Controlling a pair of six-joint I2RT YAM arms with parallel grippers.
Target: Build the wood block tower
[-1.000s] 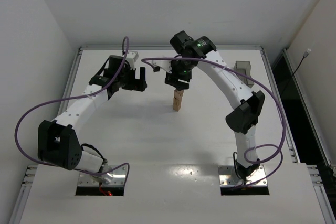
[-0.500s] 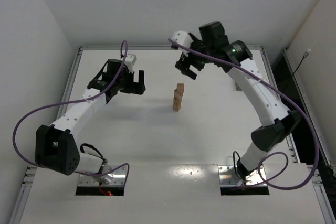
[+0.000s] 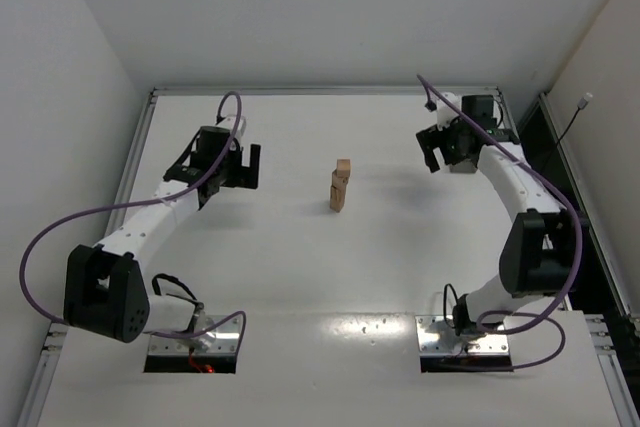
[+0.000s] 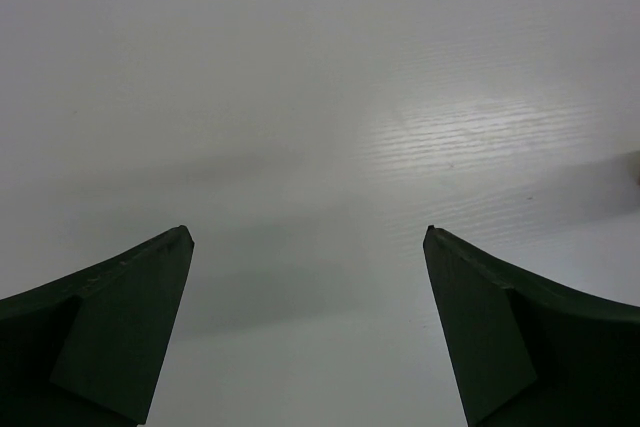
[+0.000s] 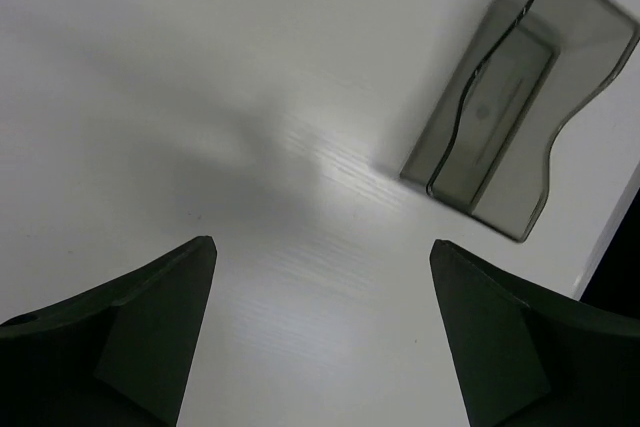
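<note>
Tan wood tower (image 3: 341, 186) stands upright at mid-table, a few blocks tall, with the top block sitting slightly off-line from those below. Nothing touches it. Position and shape are unchanged from both earlier frames.

Right gripper (image 3: 437, 152): one second ago it hung directly over the tower top; half a second ago it had lifted off toward the rear right. It is now well apart from the tower, near the right rear of the table (image 3: 300, 267). The wrist view shows its jaws spread wide with only bare table between them. A dark translucent bin (image 5: 505, 137) lies ahead and to the right of them; no contents can be made out.

Left gripper (image 3: 250, 165): it has drawn back a little to the left since the earlier frames and is now well apart from the tower on that side. Its jaws are spread with nothing between them, and the wrist view shows only white table surface.
</note>
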